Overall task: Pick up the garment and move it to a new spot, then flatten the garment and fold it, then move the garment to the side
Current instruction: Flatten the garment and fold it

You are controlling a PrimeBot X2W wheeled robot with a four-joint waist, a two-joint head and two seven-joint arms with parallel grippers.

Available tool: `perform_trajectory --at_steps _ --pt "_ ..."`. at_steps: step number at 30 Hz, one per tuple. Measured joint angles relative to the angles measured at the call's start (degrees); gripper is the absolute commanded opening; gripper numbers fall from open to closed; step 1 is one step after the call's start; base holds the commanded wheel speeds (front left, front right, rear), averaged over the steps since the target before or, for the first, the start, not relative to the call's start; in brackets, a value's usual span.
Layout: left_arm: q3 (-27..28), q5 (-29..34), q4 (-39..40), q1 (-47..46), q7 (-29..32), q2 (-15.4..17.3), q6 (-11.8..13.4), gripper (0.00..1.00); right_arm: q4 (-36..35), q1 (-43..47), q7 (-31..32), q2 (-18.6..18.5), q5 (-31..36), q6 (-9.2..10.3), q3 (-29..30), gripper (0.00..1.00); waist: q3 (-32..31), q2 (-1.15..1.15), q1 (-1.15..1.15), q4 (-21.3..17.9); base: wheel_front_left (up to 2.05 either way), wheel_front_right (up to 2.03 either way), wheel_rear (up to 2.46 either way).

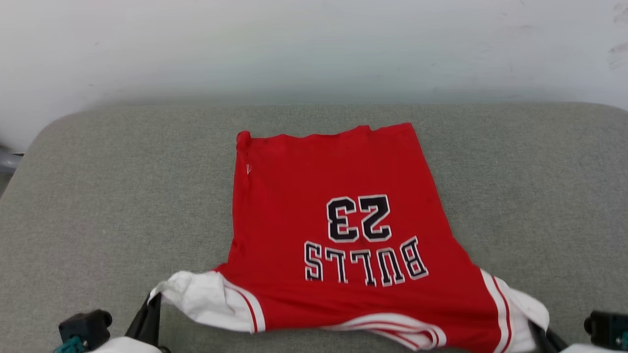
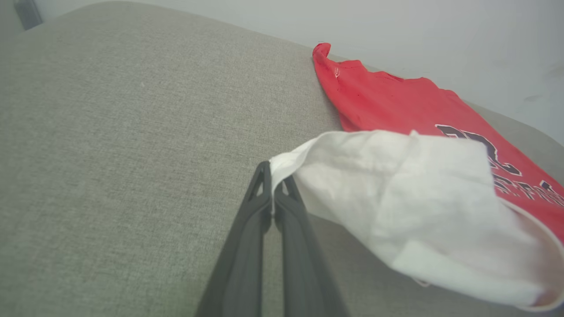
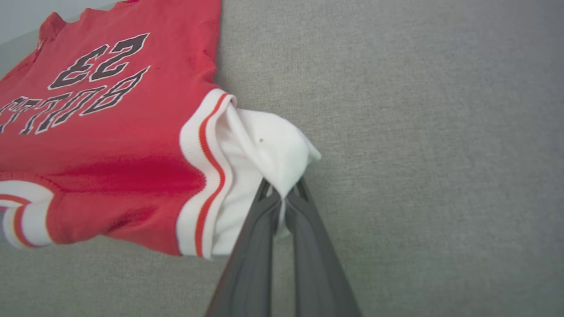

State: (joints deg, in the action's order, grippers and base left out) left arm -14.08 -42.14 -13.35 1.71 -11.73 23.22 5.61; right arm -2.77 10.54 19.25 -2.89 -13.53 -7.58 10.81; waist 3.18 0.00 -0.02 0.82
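The garment lies spread, lettering up, on the grey cushion; the left tool and right tool are each pressed together on a white-lined shoulder corner; flattening seems possibly half done; folding and moving aside are left.

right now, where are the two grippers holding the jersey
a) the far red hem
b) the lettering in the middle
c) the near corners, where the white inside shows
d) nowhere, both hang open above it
C: the left gripper and the right gripper are each shut on a near corner of the garment, with white inner fabric pinched between the dark fingers.
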Motion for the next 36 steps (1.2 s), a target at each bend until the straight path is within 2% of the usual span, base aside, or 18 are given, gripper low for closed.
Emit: perform_trajectory --at_steps 7,8,9,10,16,20,24,32,36 --pt "-0.73 -0.43 1.93 4.0 0.8 -0.64 1.51 0.0 2.26 5.77 0.18 0.15 -0.47 0.01 -1.11 0.02 -0.17 0.0 0.01 0.15 0.0 0.0 0.0" --pt "-0.99 -0.42 1.93 3.98 0.8 -0.83 1.47 0.0 2.88 5.81 -0.04 0.15 -0.29 0.01 -1.48 0.29 -0.13 0.0 0.01 0.15 0.0 0.0 0.0" --pt "-1.31 -0.3 1.92 3.92 0.8 -0.88 1.44 0.0 3.41 5.75 -0.07 0.12 -0.26 0.02 -2.04 0.5 -0.06 0.0 0.01 0.16 0.0 0.0 0.0" --pt "-1.63 -0.12 1.9 3.89 0.8 -0.91 1.34 0.0 4.02 5.63 -0.25 0.13 -0.56 0.02 -2.71 1.0 0.01 0.0 0.01 0.19 0.0 0.0 0.0" --pt "-3.01 1.1 3.03 2.17 0.81 -0.92 0.89 0.0 4.6 0.56 -4.22 0.08 -0.02 0.08 -5.1 1.0 0.82 0.0 0.01 0.53 0.0 0.0 0.0" --pt "-3.53 2.03 4.77 0.16 0.55 -0.8 0.64 0.0 4.85 -6.25 -9.13 -0.11 -0.23 0.07 -4.44 1.0 2.51 0.0 0.02 0.9 0.0 0.0 0.0" --pt "-3.9 2.69 6.2 -2.1 0.34 -0.96 0.44 0.0 8.83 -14.34 -10.71 -0.41 -0.13 0.07 -2.64 1.0 4.77 0.0 0.02 1.7 0.0 0.0 0.0" --pt "-5.46 4.2 9.45 -7.89 -0.63 -2.15 -1.26 0.0 21.52 -35.19 -7.81 -4.3 -0.58 0.07 -0.68 1.0 10.98 0.0 0.03 4.35 0.0 0.0 0.0" --pt "-5.97 4.82 10.56 -10.7 -1.26 -2.79 -2.45 0.0 27.88 -45.8 -1.34 -6.08 -0.2 0.08 -1.15 1.0 14.81 0.0 0.03 6.2 0.0 0.0 0.0"
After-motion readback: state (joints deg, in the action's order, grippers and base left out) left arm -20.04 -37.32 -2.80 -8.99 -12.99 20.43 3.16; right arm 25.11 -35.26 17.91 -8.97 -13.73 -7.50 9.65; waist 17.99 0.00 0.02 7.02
